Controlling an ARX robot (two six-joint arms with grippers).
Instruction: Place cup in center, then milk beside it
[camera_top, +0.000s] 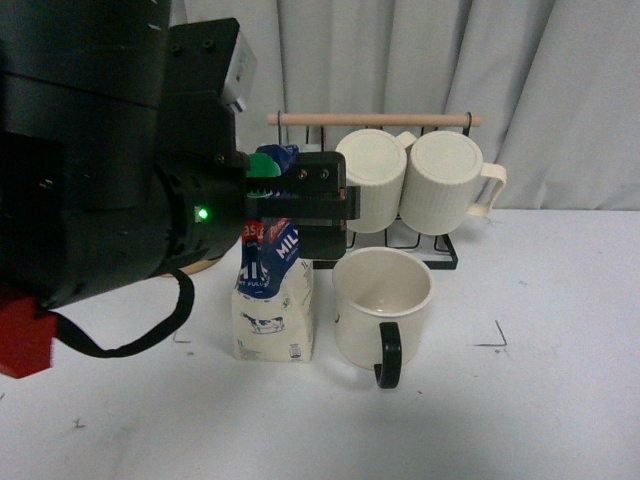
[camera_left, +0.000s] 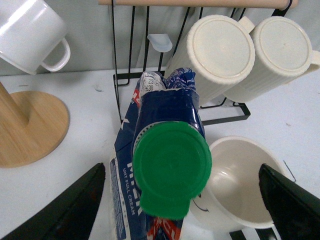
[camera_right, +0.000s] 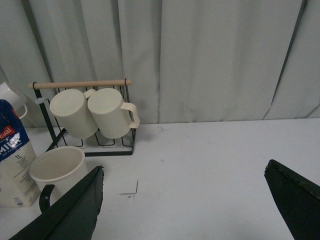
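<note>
Milk (camera_left: 165, 175) stands between the left fingers (camera_left: 60, 210), spread wide apart, beside cup (camera_left: 240, 185).

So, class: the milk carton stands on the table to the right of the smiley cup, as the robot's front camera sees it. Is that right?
Not quite. In the front view the milk carton stands on the table to the left of the cup, not the right.
</note>
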